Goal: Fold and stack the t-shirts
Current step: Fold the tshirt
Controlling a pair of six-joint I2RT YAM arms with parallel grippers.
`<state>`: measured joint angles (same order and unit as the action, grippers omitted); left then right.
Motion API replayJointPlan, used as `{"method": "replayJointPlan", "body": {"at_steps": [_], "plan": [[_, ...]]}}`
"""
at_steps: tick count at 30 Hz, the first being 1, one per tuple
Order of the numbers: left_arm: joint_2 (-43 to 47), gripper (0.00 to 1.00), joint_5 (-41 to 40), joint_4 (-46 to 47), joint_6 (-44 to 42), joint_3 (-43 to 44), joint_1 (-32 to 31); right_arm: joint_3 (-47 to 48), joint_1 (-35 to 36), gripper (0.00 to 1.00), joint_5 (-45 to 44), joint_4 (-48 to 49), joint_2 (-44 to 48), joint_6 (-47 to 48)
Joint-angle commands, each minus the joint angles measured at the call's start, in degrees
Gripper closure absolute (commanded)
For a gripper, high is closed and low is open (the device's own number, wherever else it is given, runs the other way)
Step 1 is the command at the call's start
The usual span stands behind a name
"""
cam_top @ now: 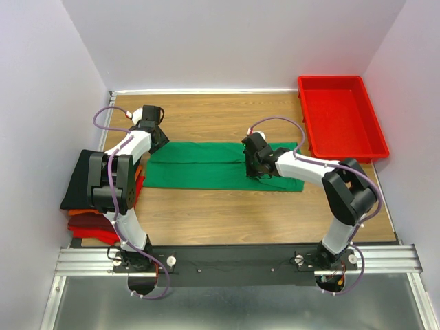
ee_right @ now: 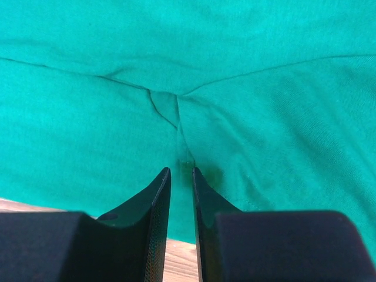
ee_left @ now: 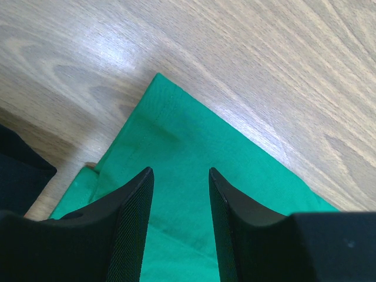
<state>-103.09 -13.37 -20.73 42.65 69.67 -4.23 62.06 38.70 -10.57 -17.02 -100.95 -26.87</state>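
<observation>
Near left: folded stack [cam_top: 86,220], black over orange and red, parked aside as finished pile; centre: green t-shirt [cam_top: 206,165] lying as long strip, likely awaiting crosswise fold; right gripper [ee_right: 181,171] slightly open over cloth ridge toward right end; left gripper [ee_left: 181,171] agape over far-left corner, gripping nothing; far right: red tray [cam_top: 342,117]; no readable writing anywhere.

In the top view the left arm [cam_top: 115,180] covered the middle of the folded stack [cam_top: 74,201] at the frame's left; only edges of the black t-shirt [cam_top: 77,180] and red t-shirt [cam_top: 89,228] showed. Its layers could not be counted. In the right wrist view the green t-shirt [ee_right: 264,135] ran off the top, left and right edges.
</observation>
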Motion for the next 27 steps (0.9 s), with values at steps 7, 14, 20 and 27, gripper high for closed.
{"method": "replayJointPlan", "body": {"at_steps": [7,14,20,27], "plan": [[-1.0,0.49,0.5,0.1,-0.6,1.4,0.1,0.7,0.9,0.72,-1.9,-2.1,-3.4,1.1],[-1.0,0.49,0.4,0.0,-0.6,1.8,0.1,1.0,0.9,0.89,-2.8,-2.2,-2.0,0.6],[-1.0,0.49,0.3,-0.2,-0.6,1.9,0.1,2.1,0.9,0.95,-1.8,-2.5,0.8,0.2],[-0.6,0.49,0.3,-0.3,-0.7,1.8,0.1,3.6,0.9,0.96,1.6,-2.6,2.0,-0.5]]}}
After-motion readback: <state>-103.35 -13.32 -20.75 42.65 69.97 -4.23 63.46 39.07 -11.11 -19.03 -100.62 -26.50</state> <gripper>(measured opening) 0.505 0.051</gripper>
